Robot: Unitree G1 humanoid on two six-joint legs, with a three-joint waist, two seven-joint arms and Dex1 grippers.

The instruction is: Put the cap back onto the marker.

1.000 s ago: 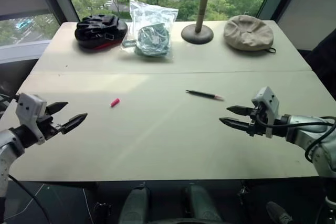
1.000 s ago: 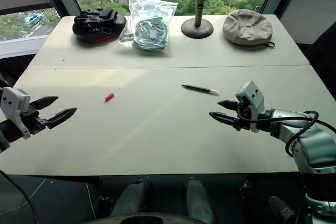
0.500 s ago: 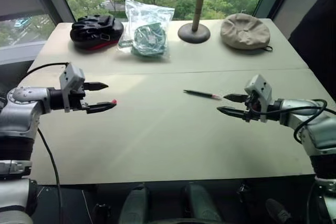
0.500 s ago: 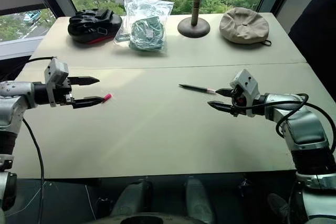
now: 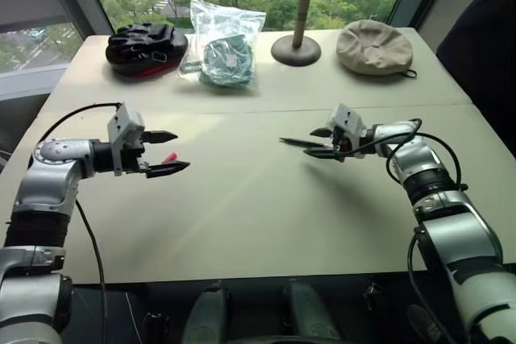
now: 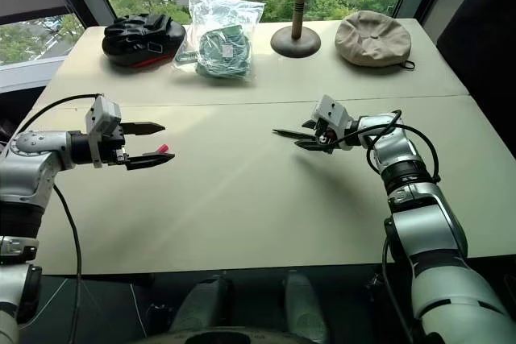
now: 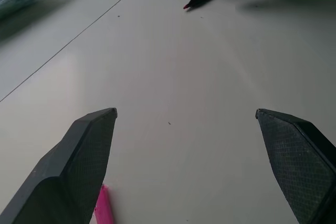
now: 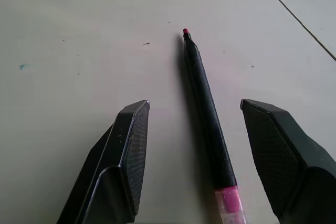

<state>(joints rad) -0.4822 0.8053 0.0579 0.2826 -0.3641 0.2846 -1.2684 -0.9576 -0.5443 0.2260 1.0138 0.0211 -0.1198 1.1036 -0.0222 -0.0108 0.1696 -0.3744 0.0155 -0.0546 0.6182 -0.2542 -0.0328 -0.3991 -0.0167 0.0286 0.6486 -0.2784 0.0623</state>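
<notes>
Two items await joining on the pale table (image 5: pixel 242 223), neither yet held. Nearest, at left: the left gripper (image 5: pixel 167 153), black fingers spread wide and empty, poised level above the surface; the tiny bright pink plastic tube-shaped cap (image 5: pixel 170 156) lies on the table between and under the fingertips, part hidden by one finger (image 7: pixel 79 166) in the wrist view, so its lie and open end cannot be made out. At right, slightly farther: the right gripper (image 5: pixel 317 142), fingers partly open and empty, straddling the thin black marker pen (image 8: pixel 207 114); the pen lies flat, long axis running straight out between the fingers, red writing tip away from them, pink end at their base. Each arm is nearer its own item; cap and marker well apart. Far edge: black gloves (image 5: pixel 145 42), clear bag (image 5: pixel 224 46), dark wooden stand (image 5: pixel 300 14), beige cap-style hat (image 5: pixel 374 48).
</notes>
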